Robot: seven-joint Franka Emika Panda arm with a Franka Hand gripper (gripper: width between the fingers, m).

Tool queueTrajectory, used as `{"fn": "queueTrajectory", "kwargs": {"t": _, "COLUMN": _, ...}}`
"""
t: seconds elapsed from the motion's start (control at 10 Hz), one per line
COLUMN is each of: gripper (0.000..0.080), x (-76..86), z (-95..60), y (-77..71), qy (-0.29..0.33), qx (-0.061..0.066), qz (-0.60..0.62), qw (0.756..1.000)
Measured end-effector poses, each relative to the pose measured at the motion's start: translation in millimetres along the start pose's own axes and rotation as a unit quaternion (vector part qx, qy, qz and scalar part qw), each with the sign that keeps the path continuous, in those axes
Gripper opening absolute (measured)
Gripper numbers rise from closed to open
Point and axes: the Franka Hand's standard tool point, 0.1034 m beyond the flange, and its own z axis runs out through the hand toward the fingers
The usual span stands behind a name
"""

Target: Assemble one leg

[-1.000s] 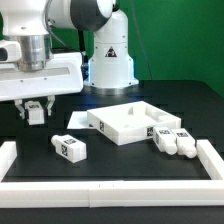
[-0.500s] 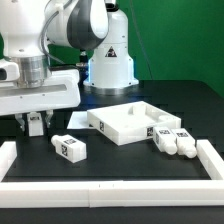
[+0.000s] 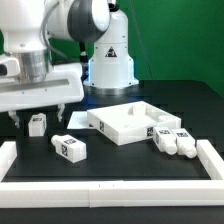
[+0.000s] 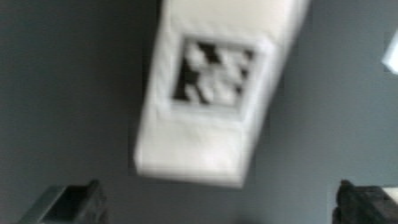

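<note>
The gripper (image 3: 40, 117) is wide open. Its two dark fingers (image 4: 71, 203) stand far apart, one on each side of the leg (image 3: 37, 124). In the wrist view the leg (image 4: 210, 95) fills the middle of the picture. It is a bit blurry, and its black-and-white tag faces the camera. There is a clear gap between the leg and each finger, so the gripper holds nothing and touches nothing. The leg is right under the gripper, toward the exterior view's left. It looks like it rests on the black table (image 3: 120, 168), but I cannot tell this for sure.

Now the counting. There is one gripper. There are four legs in all, and each is small, white and has a tag.
- One is the leg under the gripper.
- A second leg (image 3: 68, 147) lies on its side near it, closer to the front of the table.
- Two more legs (image 3: 174, 141) lie side by side at the exterior view's right, just beside a corner of the panel (image 3: 125, 125).

There is one panel. It is big, white and square with a raised rim, and it lies flat in the middle of the table. A low white wall (image 3: 110, 189) runs along the front and both sides of the table. Behind the panel stands the white robot base (image 3: 108, 55).
</note>
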Motion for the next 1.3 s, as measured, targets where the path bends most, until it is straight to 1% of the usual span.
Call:
{"fn": "queueTrajectory", "kwargs": {"t": 0.1, "gripper": 0.0648, "x": 13.0, "z": -14.4, "y": -12.7, "qy": 0.005, "qx": 0.002, "qz": 0.008, "qw": 1.000}}
{"fn": "queueTrajectory", "kwargs": {"t": 0.2, "gripper": 0.0648, "x": 25.7, "z": -24.0, "y": -30.2, "qy": 0.007, "qx": 0.006, "qz": 0.029, "qw": 1.000}}
{"fn": "queueTrajectory", "kwargs": {"t": 0.3, "gripper": 0.0649, "x": 42.4, "z": -32.1, "y": -53.4, "qy": 0.015, "qx": 0.006, "qz": 0.028, "qw": 0.999}}
{"fn": "queueTrajectory", "kwargs": {"t": 0.4, "gripper": 0.0649, "x": 55.7, "z": -33.4, "y": -76.6, "qy": 0.021, "qx": 0.005, "qz": 0.025, "qw": 0.999}}
{"fn": "queueTrajectory", "kwargs": {"t": 0.5, "gripper": 0.0649, "x": 70.3, "z": -33.9, "y": -104.5, "qy": 0.024, "qx": 0.006, "qz": 0.040, "qw": 0.999}}
{"fn": "queueTrajectory", "kwargs": {"t": 0.6, "gripper": 0.0649, "x": 81.6, "z": -33.6, "y": -128.8, "qy": 0.024, "qx": 0.009, "qz": 0.059, "qw": 0.998}}
{"fn": "queueTrajectory", "kwargs": {"t": 0.7, "gripper": 0.0649, "x": 81.8, "z": -31.3, "y": -134.4, "qy": 0.027, "qx": 0.007, "qz": 0.055, "qw": 0.998}}
{"fn": "queueTrajectory", "kwargs": {"t": 0.8, "gripper": 0.0649, "x": 80.2, "z": -31.0, "y": -131.6, "qy": 0.025, "qx": 0.007, "qz": 0.058, "qw": 0.998}}
{"fn": "queueTrajectory", "kwargs": {"t": 1.0, "gripper": 0.0649, "x": 80.3, "z": -31.0, "y": -132.3, "qy": 0.025, "qx": 0.007, "qz": 0.057, "qw": 0.998}}
{"fn": "queueTrajectory", "kwargs": {"t": 1.1, "gripper": 0.0649, "x": 81.8, "z": -32.1, "y": -134.8, "qy": 0.031, "qx": 0.003, "qz": 0.055, "qw": 0.998}}
{"fn": "queueTrajectory", "kwargs": {"t": 1.2, "gripper": 0.0649, "x": 86.2, "z": -35.7, "y": -151.5, "qy": 0.067, "qx": -0.023, "qz": 0.035, "qw": 0.997}}
{"fn": "queueTrajectory", "kwargs": {"t": 1.3, "gripper": 0.0649, "x": 87.2, "z": -32.5, "y": -176.9, "qy": 0.067, "qx": -0.024, "qz": 0.030, "qw": 0.997}}
